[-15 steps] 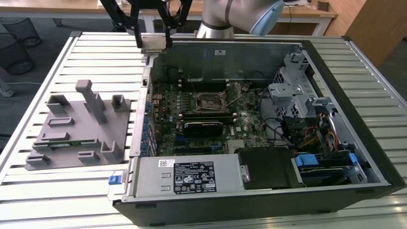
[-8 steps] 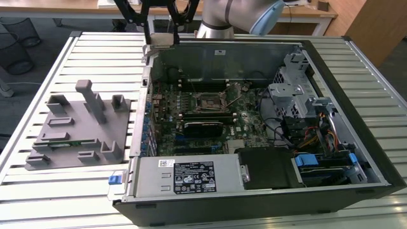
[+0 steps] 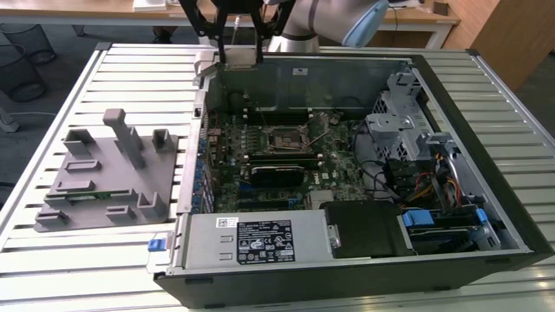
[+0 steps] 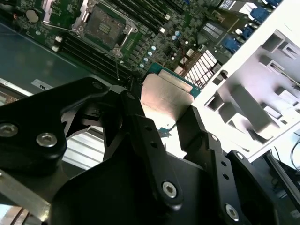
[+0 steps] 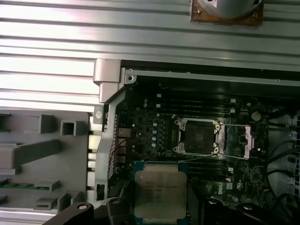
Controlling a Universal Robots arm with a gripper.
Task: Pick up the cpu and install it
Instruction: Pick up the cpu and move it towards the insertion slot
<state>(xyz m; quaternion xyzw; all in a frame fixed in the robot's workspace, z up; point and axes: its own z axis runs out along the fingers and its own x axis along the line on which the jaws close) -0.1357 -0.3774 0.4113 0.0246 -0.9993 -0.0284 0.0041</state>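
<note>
My gripper (image 3: 240,57) is shut on the cpu (image 3: 241,57), a flat square chip with a silver-grey metal top. It hangs above the far wall of the open computer case (image 3: 451,260), toward the exterior view's left. In both wrist views the cpu (image 4: 166,96) (image 5: 159,194) sits clamped by its edges between the black fingers (image 4: 140,126). The motherboard's cpu socket (image 3: 286,138) (image 5: 197,136) (image 4: 104,23) lies open and bare below, its metal frame flipped aside.
A grey holder tray (image 3: 104,175) with upright posts and a green memory stick (image 3: 87,195) lies on the slatted table at the exterior view's left. Inside the case are a drive cage (image 3: 399,123), cables (image 3: 425,182) and a power supply (image 3: 260,237).
</note>
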